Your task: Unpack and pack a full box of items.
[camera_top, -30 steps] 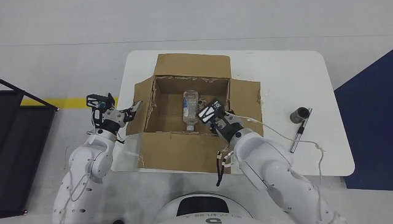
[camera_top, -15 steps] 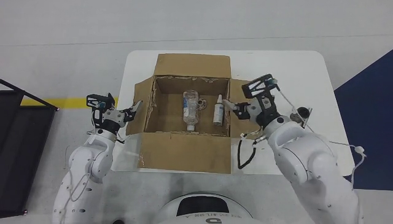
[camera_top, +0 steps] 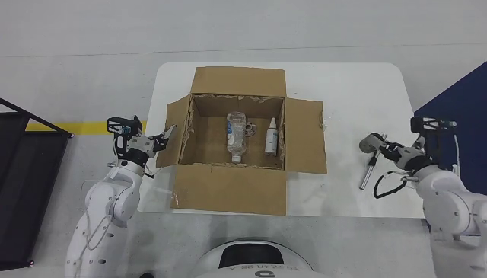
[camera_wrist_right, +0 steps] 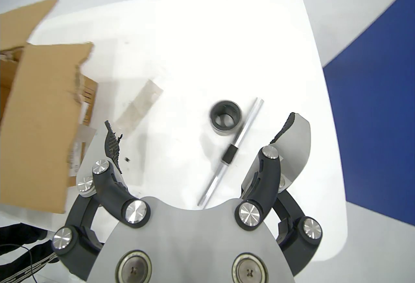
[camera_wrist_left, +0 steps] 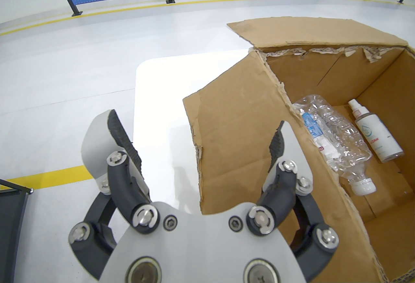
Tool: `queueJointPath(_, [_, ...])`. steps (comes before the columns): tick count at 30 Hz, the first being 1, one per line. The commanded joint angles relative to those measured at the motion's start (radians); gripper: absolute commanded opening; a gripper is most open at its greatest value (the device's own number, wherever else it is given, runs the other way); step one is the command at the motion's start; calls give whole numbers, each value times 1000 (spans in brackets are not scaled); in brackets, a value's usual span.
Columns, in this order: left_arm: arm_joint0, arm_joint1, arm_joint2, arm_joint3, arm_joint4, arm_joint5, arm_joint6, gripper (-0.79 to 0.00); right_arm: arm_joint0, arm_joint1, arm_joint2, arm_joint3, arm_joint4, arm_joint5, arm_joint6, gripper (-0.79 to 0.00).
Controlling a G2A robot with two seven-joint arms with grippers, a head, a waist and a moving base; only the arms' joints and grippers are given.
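An open cardboard box (camera_top: 237,81) stands mid-table. Inside it lie a crushed clear bottle (camera_top: 237,135) and a white spray bottle (camera_top: 271,137), which the left wrist view shows as bottle (camera_wrist_left: 334,141) and spray bottle (camera_wrist_left: 376,135). My left gripper (camera_top: 163,139) hovers open and empty beside the box's left flap (camera_wrist_left: 233,135). My right gripper (camera_top: 386,150) is open and empty over the table's right side. Just ahead of its fingers lie a dark ring (camera_wrist_right: 226,117) and a thin metal rod (camera_wrist_right: 233,151). From above, the ring (camera_top: 371,142) and rod (camera_top: 370,173) lie side by side.
The white table (camera_top: 350,87) has bare room to the right of the box. A strip of tape (camera_wrist_right: 139,106) lies near the right flap (camera_top: 304,135). A black rack (camera_top: 23,186) stands on the floor to the left.
My right gripper left the box, with the spray bottle now lying inside, and swung right to the ring and rod. The left arm stayed still.
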Motion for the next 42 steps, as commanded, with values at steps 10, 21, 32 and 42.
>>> queueJointPath(10, [0,0,0,0,0,0,0,0,203,17,-73,222,-71,50,232,-80])
queueJointPath(21, [0,0,0,0,0,0,0,0,369,28,-135,374,-117,82,343,-397])
queueJointPath(32, [0,0,0,0,0,0,0,0,433,28,-214,408,-213,165,385,-437])
queueJointPath(42, [0,0,0,0,0,0,0,0,494,25,-292,436,-277,192,437,-785])
